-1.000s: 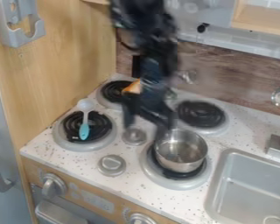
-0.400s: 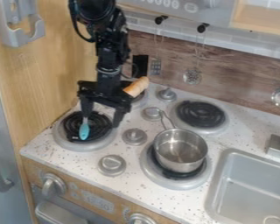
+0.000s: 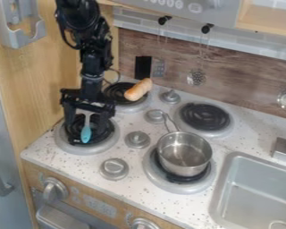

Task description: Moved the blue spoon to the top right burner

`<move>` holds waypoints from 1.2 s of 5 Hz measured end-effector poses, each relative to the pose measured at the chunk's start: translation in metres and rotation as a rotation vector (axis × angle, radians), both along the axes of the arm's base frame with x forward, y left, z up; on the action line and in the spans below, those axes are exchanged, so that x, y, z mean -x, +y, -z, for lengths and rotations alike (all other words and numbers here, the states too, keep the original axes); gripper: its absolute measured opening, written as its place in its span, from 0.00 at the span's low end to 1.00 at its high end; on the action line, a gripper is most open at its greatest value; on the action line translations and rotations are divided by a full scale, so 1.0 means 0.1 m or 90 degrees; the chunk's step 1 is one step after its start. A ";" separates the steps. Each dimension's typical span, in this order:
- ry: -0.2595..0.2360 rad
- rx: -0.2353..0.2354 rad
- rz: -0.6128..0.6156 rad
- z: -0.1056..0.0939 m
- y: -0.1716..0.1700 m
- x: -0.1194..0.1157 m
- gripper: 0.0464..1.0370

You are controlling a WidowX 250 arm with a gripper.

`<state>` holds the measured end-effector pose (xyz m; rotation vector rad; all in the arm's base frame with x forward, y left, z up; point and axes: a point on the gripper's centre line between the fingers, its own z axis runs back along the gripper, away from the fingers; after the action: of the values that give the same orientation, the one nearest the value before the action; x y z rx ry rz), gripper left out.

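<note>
Gripper (image 3: 86,128) neared spoon (image 3: 86,134); pot (image 3: 184,153) on burner (image 3: 153,173).

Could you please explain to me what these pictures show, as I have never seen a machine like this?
The machine is a robot arm, reaching in from the upper left over a toy stove. All the pictures come from one fixed camera looking down at a slant; the last is the present moment.

A spoon with a blue handle lies on the front left burner. An orange, roll-shaped thing rests on the back left one, and a metal pot stands front right, beside the sink. The task names the top right burner for the spoon.

The arm's two fingers stand apart around the spoon, so nothing seems held.
</note>
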<state>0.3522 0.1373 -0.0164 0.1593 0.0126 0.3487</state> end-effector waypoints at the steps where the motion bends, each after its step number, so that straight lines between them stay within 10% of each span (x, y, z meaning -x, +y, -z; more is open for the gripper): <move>1: 0.023 0.014 -0.060 0.24 0.17 0.05 0.96; 4: -0.002 0.066 -0.120 0.35 0.15 -0.08 0.91; 6: -0.001 0.031 -0.079 0.37 0.01 -0.15 0.41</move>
<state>0.3669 0.1386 -0.0530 0.1108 0.0301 0.4724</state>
